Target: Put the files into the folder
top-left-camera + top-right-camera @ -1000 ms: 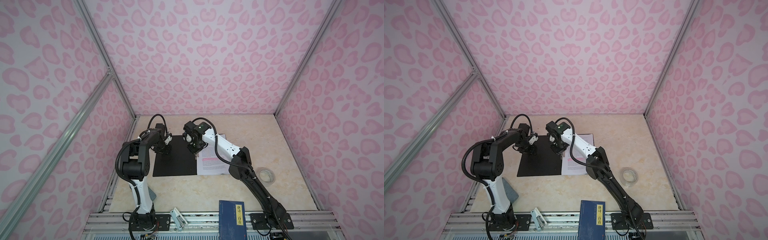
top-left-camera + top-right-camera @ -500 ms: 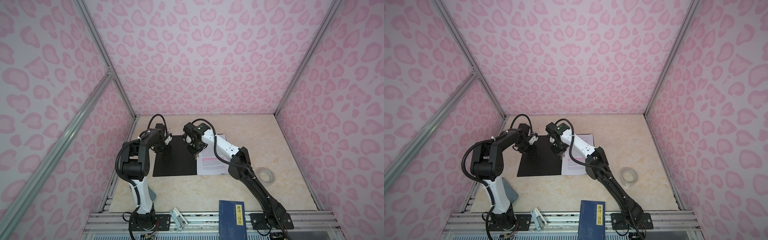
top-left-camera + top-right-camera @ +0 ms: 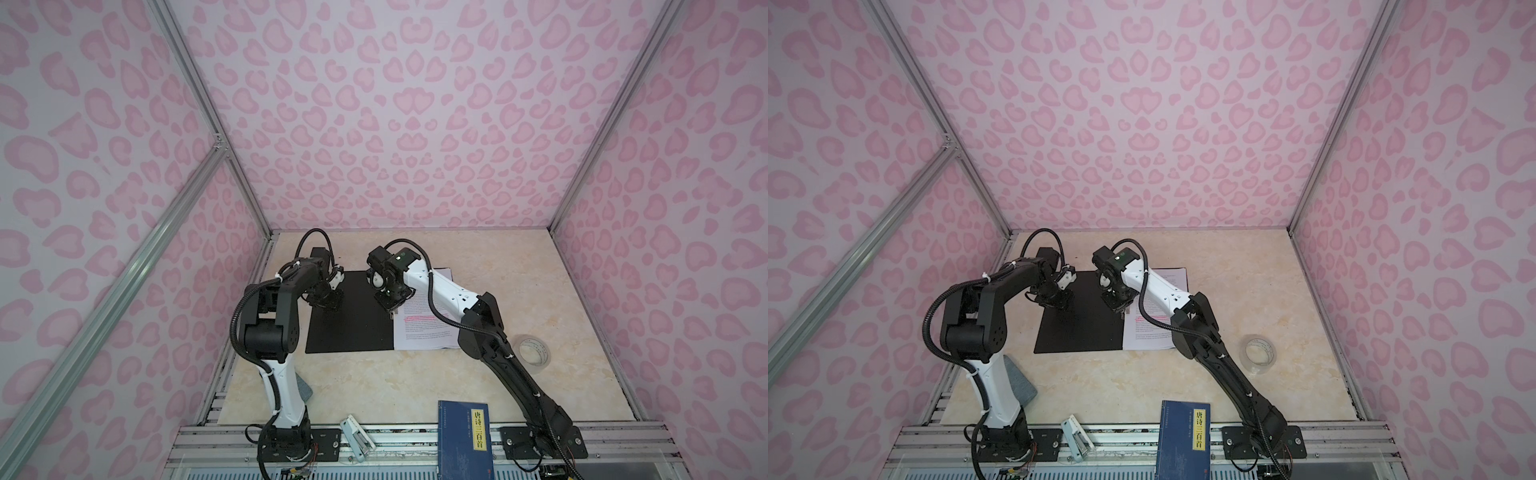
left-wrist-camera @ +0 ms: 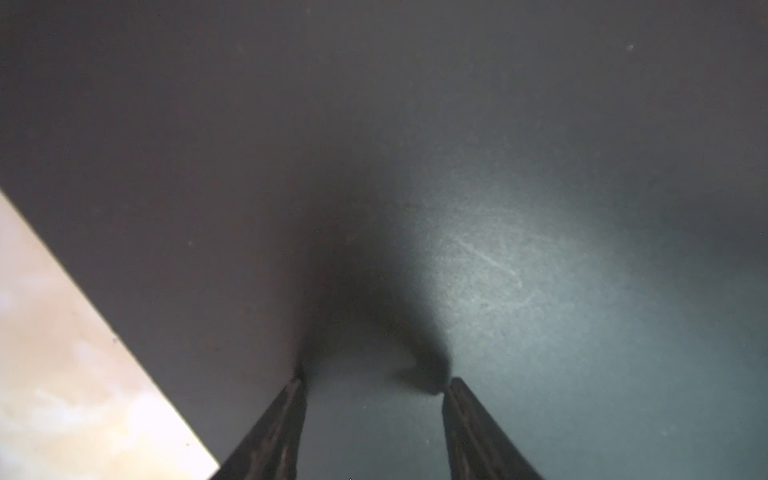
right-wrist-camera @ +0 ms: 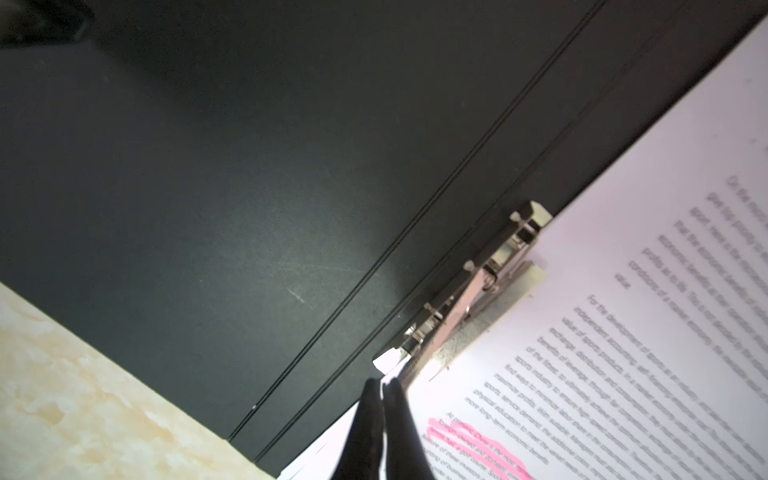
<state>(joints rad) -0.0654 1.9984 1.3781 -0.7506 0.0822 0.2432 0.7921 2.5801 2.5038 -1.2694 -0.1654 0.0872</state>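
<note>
Both top views high over the table point(image 3: 415, 386); wrist cameras close above folder point(image 4: 374, 124)

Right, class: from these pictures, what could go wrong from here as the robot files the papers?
1. The shut right gripper sits at the end of the metal clip, beside the files; a slip could crease or drag the top sheet.
2. Sheet edges look fanned near that gripper, so some may miss the clip.
3. The open left gripper rests on the folder cover; lifting it might let the cover swing.
</note>
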